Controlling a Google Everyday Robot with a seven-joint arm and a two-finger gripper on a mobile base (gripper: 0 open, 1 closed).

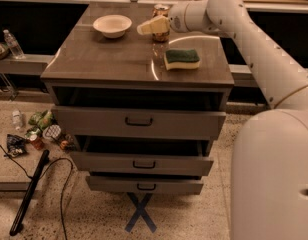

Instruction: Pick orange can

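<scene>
Orange can (161,35), mottled brown label, silver rim, upright, gripper (146,27) overlapping it, grip unclear

Illumination is dim, warm-toned and comes from overhead. Glare forms a curved bright arc on the glossy grey-brown cabinet top (109,59), beside the green-and-yellow sponge (181,59). The cream gripper (144,28), directly in front of the orange can (161,9), and the white robot arm (254,44) are strongly lit. Deep shadow fills the open drawer gaps (139,98). The speckled floor (94,214) is evenly lit.
</scene>
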